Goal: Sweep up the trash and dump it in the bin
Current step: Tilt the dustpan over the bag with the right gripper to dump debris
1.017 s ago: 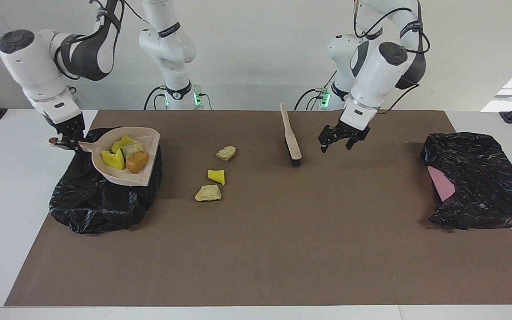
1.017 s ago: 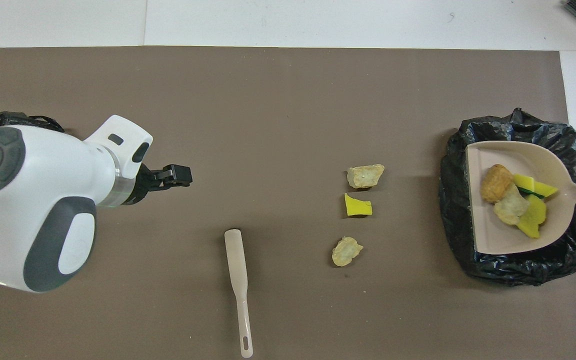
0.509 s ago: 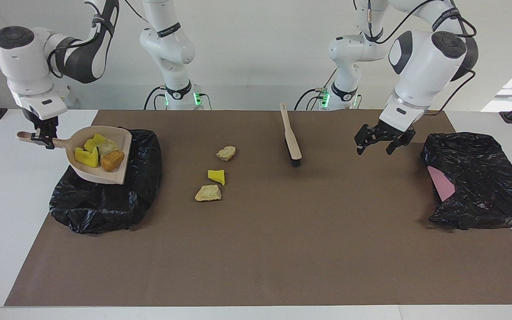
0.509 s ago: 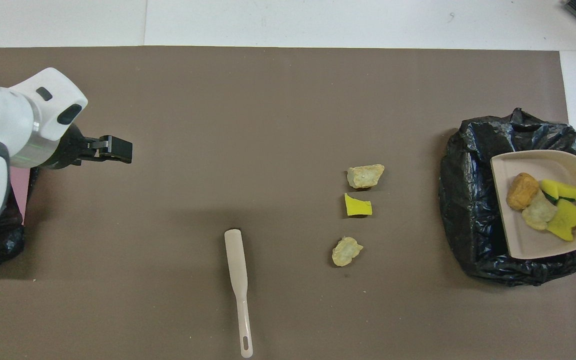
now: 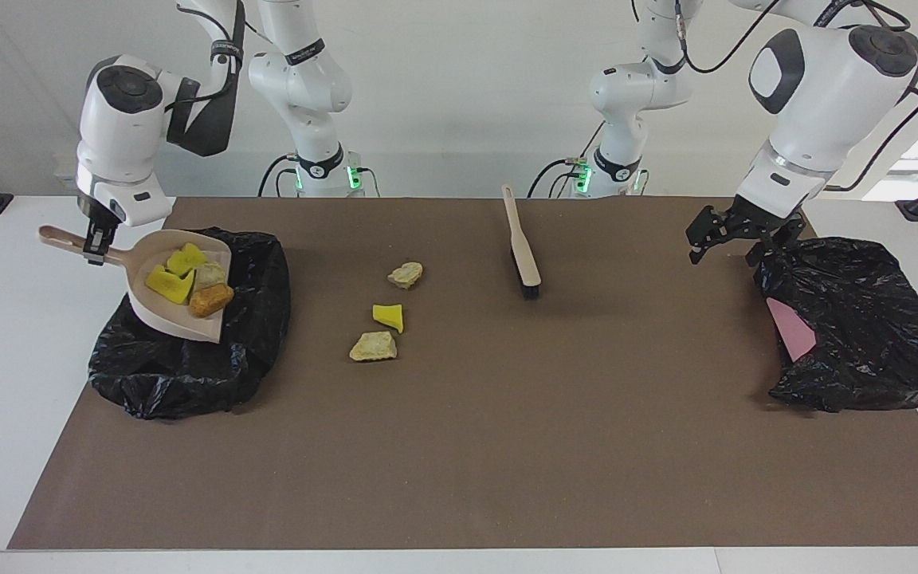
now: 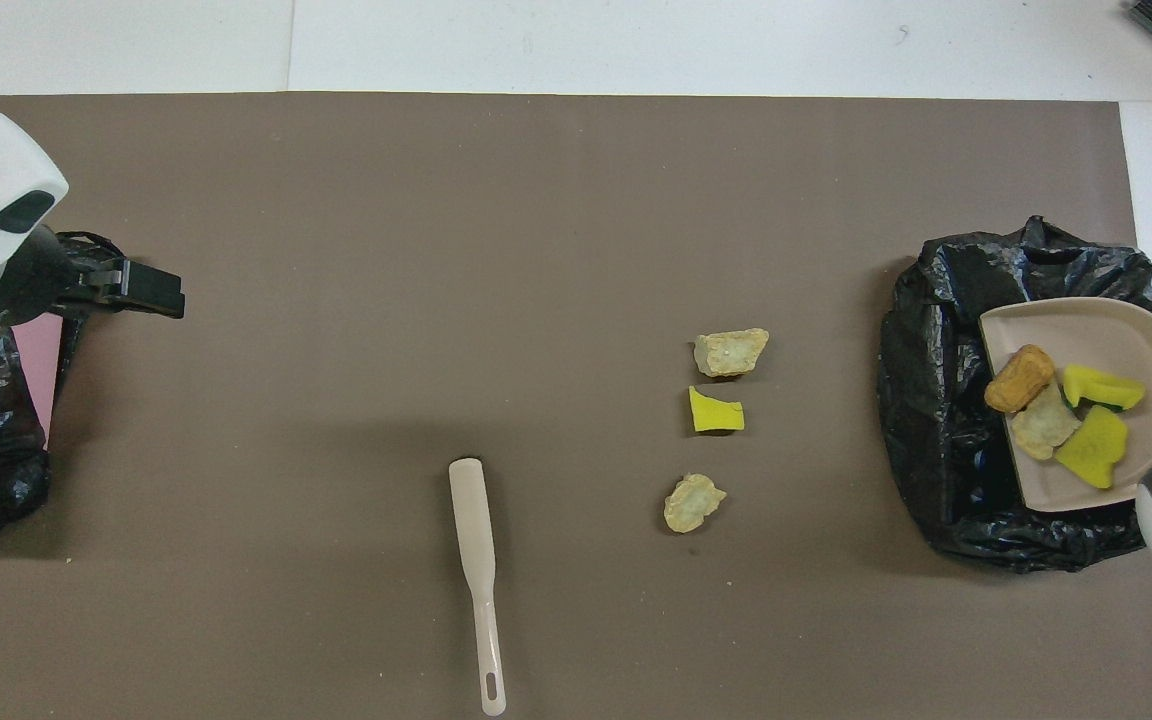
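My right gripper is shut on the handle of the beige dustpan, held tilted over the black bin bag at the right arm's end. The pan holds trash: yellow sponge pieces, a tan chunk and an orange-brown lump. Three scraps lie on the mat: a tan chunk, a yellow sponge piece and a tan chunk. My left gripper is open and empty.
The beige hand brush lies on the brown mat, nearer to the robots than the loose scraps. A second black bag with a pink patch lies at the left arm's end, under my left gripper's edge.
My right gripper has raised the handle and swung the dustpan toward the right arm's end, and the trash has slid toward its lip. My left gripper has moved from the brush to the second bag.
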`<state>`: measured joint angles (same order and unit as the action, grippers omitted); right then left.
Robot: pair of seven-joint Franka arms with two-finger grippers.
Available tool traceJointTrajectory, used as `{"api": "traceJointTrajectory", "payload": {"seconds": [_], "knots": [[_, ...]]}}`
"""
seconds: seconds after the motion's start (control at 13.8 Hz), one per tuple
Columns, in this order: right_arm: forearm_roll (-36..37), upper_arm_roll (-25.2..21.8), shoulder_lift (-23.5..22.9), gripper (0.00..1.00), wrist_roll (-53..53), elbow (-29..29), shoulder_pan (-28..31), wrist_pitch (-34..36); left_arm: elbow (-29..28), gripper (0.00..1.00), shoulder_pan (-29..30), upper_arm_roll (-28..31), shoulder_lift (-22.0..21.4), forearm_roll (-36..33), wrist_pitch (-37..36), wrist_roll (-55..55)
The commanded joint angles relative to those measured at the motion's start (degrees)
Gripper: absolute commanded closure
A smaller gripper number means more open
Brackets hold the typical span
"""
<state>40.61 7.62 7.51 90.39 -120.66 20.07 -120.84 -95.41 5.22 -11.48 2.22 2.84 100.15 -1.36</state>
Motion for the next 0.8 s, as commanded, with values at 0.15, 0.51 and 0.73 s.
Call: {"api": "traceJointTrajectory", "payload": {"seconds": [0.15,0.51,0.73], "knots": [[9.3,0.0,4.5,1.0,-8.4,-3.7,-4.4,6.7,2.8,0.0,0.6,-0.6,0.9,-0.9,-3.3,-1.0],[17.2,0.1,7.7,1.0,-10.3,-3.4,-9.5,13.1,3.3,0.0,-0.6,1.4,0.0,-1.3,-4.1,-2.7],[21.4,0.6,9.4,1.0,-9.6,-2.3,-10.3,13.9,3.8,0.0,-7.7,9.6,-0.6,-1.3,-4.2,-2.5]]}}
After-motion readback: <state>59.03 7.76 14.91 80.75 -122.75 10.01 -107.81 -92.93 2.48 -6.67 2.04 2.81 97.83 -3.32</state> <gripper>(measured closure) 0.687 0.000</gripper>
